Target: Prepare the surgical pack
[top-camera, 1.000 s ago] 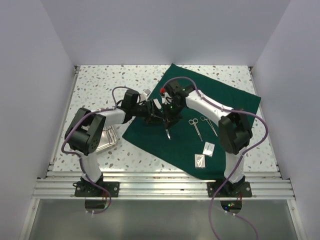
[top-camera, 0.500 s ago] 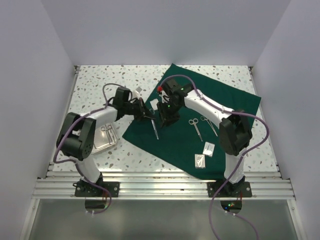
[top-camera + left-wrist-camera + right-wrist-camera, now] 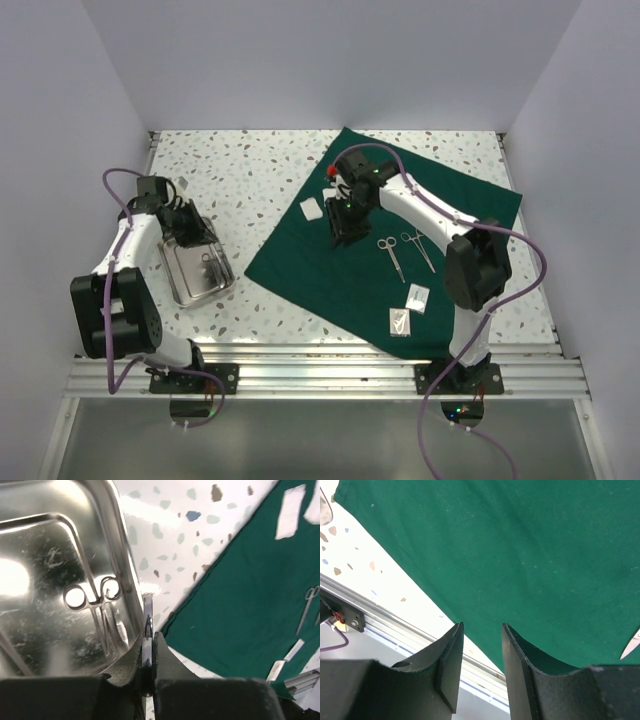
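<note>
The left tool (image 3: 150, 639) is clamped shut on a thin steel instrument (image 3: 148, 612) at the rim of the steel tray (image 3: 125, 555) on the tabletop (image 3: 200, 510). The right tool (image 3: 481, 627) hangs half open and empty over the green cloth (image 3: 545, 555).

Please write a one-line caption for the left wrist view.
Left gripper, shut on a thin steel instrument, by the steel tray holding one ring-handled instrument; green cloth alongside.
</note>
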Robot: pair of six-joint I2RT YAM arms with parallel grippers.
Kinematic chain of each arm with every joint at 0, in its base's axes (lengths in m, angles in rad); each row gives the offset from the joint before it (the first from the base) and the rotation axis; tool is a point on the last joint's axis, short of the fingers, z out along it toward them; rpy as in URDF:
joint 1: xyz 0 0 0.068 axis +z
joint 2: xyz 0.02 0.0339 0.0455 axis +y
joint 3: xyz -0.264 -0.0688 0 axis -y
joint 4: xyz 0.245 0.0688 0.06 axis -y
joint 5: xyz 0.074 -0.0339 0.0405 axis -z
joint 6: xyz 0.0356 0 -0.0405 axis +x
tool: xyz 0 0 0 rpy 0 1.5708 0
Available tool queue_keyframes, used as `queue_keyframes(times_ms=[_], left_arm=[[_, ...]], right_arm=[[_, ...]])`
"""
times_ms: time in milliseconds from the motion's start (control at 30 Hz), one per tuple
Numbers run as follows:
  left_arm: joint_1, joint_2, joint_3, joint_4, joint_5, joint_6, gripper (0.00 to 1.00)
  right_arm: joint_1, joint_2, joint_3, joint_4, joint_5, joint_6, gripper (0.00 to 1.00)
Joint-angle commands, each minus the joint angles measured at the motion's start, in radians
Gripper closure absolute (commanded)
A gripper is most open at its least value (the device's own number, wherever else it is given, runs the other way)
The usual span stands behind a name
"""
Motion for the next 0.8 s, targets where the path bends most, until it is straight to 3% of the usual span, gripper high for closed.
queue_keyframes(times_ms=[0, 333, 400, 500, 633, 667, 767], left_arm=[[0.007, -0.015, 0.034, -0.093, -0.113, 0.067, 1.0], [0.035, 0.086, -0.005, -0.004, -0.078, 0.068, 1.0], [0.036, 0.103, -0.003, 0.002, -0.079, 0.067, 1.0], [0.036, 0.144, 0.006, 0.005, -0.084, 0.07, 1.0], [0.039, 0.135, 0.014, -0.013, -0.107, 0.058, 0.7], [0.038, 0.124, 0.009, -0.015, -0.117, 0.047, 0.56], [0.036, 0.078, 0.007, -0.028, -0.128, 0.036, 0.41]], right_arm=[[-0.003, -0.009, 0.021, -0.024, -0.022, -0.016, 0.6], [-0.067, 0.013, 0.03, -0.065, 0.019, -0.043, 0.59], [-0.086, 0.016, 0.024, -0.077, 0.041, -0.063, 0.51], [-0.13, 0.051, 0.035, -0.131, 0.117, -0.095, 0.49], [-0.158, 0.091, 0.05, -0.182, 0.28, -0.126, 0.52], [-0.158, 0.094, 0.041, -0.186, 0.308, -0.129, 0.53], [-0.176, 0.092, -0.029, -0.165, 0.375, -0.129, 0.5]])
